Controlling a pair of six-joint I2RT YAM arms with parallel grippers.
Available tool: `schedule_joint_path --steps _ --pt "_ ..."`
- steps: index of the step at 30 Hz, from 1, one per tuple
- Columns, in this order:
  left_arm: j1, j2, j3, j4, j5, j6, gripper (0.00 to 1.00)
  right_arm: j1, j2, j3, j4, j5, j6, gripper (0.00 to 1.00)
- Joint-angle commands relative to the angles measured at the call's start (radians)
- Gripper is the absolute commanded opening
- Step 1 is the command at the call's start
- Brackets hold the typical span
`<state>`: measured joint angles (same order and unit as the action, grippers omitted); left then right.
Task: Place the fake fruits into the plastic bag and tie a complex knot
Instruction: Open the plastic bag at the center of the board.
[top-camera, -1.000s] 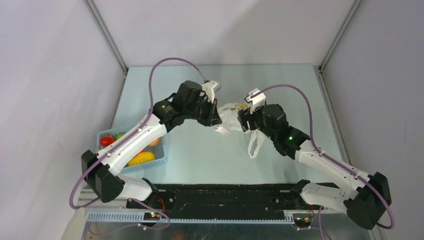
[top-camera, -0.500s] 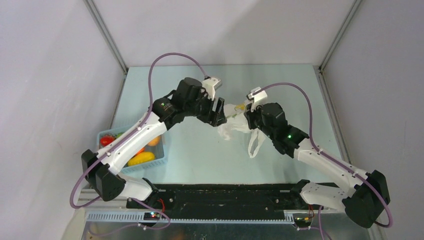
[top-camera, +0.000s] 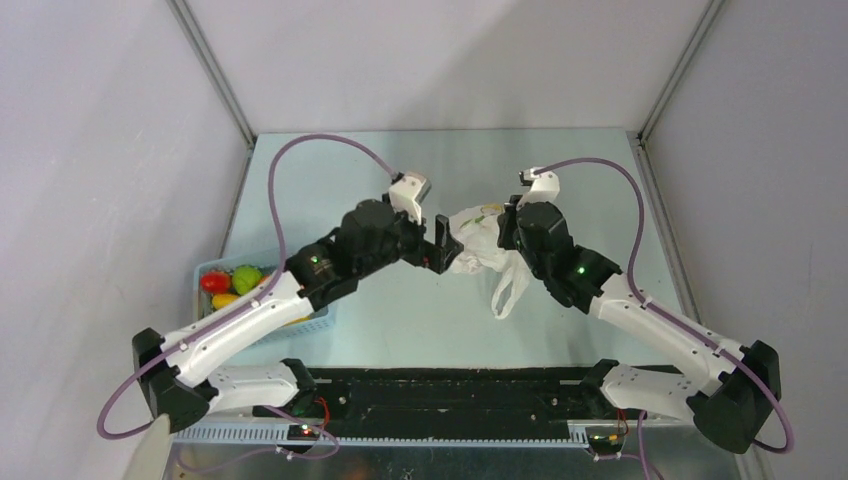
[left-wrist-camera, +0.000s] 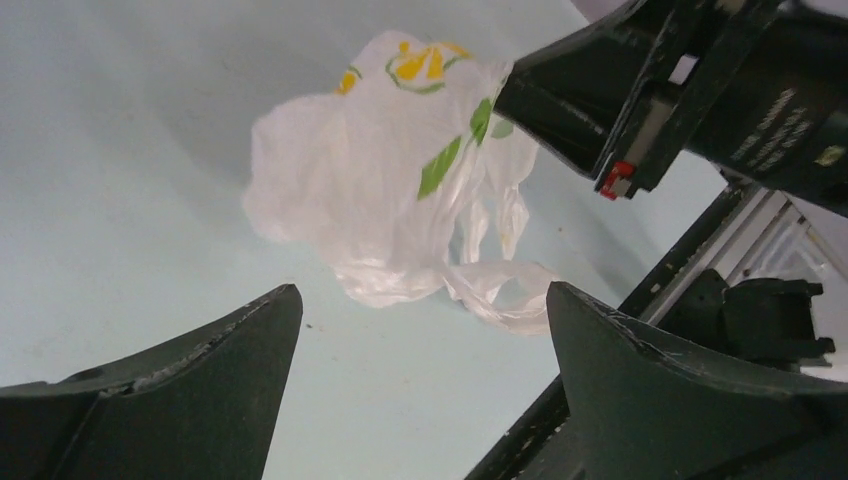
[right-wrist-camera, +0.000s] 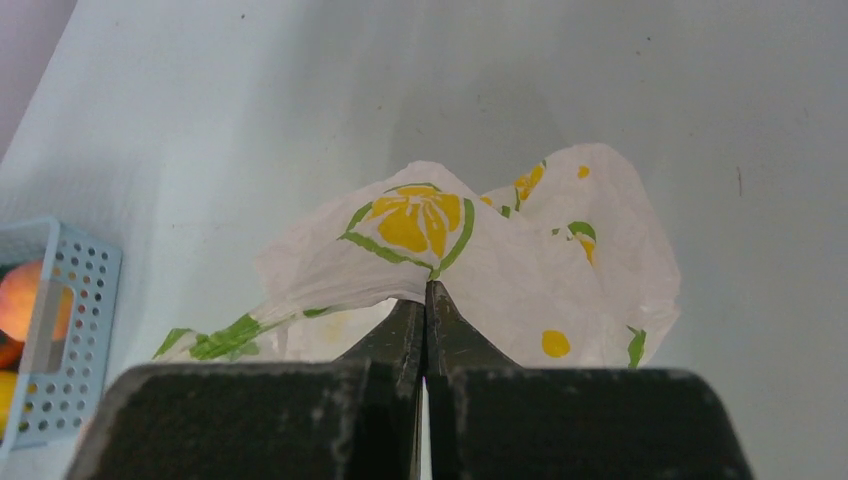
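**Item 1: plastic bag** (top-camera: 478, 240) (left-wrist-camera: 390, 170) (right-wrist-camera: 470, 260). Thin, crinkled white film printed with yellow and green fruit-slice marks. It is bunched up near the middle of the tabletop (top-camera: 400, 310), a little toward the far edge, between the two claws. Its strip handles (left-wrist-camera: 505, 205) trail from the bunch toward the near edge. Whether the underside rests on the tabletop cannot be told.

**Item 2: right gripper** (top-camera: 505, 232) (right-wrist-camera: 427, 290). The jaws are pressed together on a fold of the bag's upper film, just under a printed yellow slice. It meets the bag on the side facing the right edge.

**Item 3: left gripper** (top-camera: 440, 245) (left-wrist-camera: 422, 295). The jaws are spread wide and hold nothing. It stands just beside the bag on the side facing the left edge, and the wrist view shows the bag lying beyond the fingertips, apart from them.

**Item 4: fake fruits** (top-camera: 214, 282). A red one, a green one and a yellowish one show from above, and the right wrist view shows a peach one (right-wrist-camera: 20, 300). All sit in the basket (top-camera: 203, 272) (right-wrist-camera: 60, 330), well apart from the bag.

**Item 5: basket**. Light blue, perforated plastic, at the left edge of the tabletop and partly covered by the left arm.
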<state>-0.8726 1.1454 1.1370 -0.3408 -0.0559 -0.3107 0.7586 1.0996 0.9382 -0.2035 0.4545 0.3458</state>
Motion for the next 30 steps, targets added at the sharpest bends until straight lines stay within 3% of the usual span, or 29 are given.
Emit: schedule_joint_path --steps 1,7,14,29,30 --pt "-0.051 -0.04 -0.122 0.183 -0.183 -0.2 0.99 0.018 0.002 0.066 -0.032 0.125 0.128 0.0" --pt "-0.079 -0.095 -0.222 0.311 -0.224 -0.348 0.99 0.081 0.035 0.133 -0.066 0.284 0.17 0.0" --pt "-0.115 -0.095 -0.273 0.4 -0.246 -0.419 1.0 0.103 0.112 0.198 -0.113 0.328 0.198 0.0" --pt "-0.119 0.044 -0.243 0.307 -0.285 -0.428 0.99 0.14 0.13 0.22 -0.108 0.368 0.183 0.0" --pt "-0.119 0.05 -0.242 0.302 -0.29 -0.413 0.96 0.141 0.128 0.22 -0.108 0.363 0.181 0.0"
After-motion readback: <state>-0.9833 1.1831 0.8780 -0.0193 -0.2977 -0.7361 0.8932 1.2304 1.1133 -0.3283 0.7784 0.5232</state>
